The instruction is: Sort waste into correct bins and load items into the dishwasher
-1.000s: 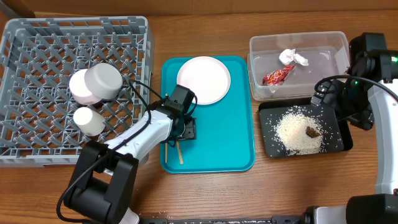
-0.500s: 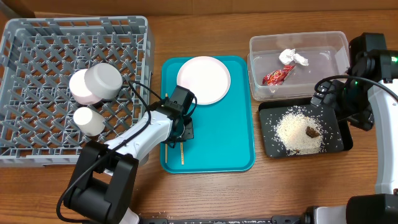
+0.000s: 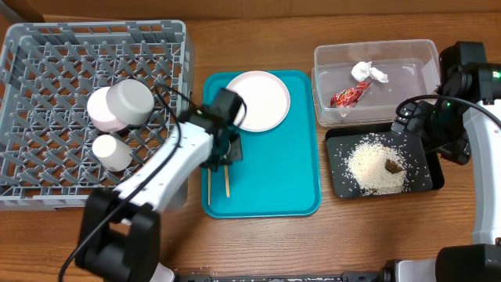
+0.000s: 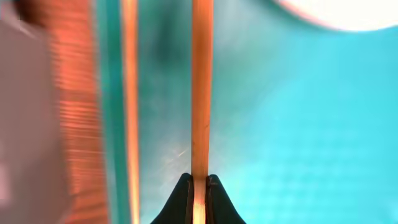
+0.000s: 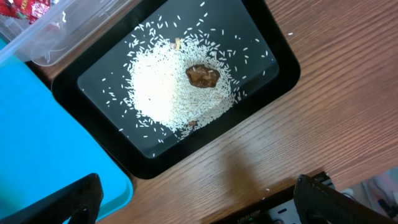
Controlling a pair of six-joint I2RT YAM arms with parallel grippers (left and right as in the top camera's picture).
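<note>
My left gripper (image 4: 199, 180) is shut on one wooden chopstick (image 4: 200, 93), which runs straight out from the pinched jaws over the teal tray (image 3: 274, 172). A second chopstick (image 4: 129, 93) lies beside it along the tray's left rim. From overhead the left gripper (image 3: 223, 153) hovers at the tray's left side, just below the white plate (image 3: 257, 100). Two bowls (image 3: 124, 103) and a small white cup (image 3: 112, 153) sit in the grey dish rack (image 3: 47, 86). My right gripper (image 5: 205, 205) is open over the wood beside the black tray (image 5: 273, 46) of rice (image 5: 168, 87).
The clear tub (image 3: 415, 55) at the back right holds the red wrapper (image 3: 347, 95) and the white tissue (image 3: 368, 72). A brown lump (image 5: 203, 75) sits on the rice heap. The teal tray's corner (image 5: 37, 137) lies left of the black tray.
The left jaws have closed on the chopstick. The left arm has since risen and shifted slightly back and left. The right arm has not moved.
</note>
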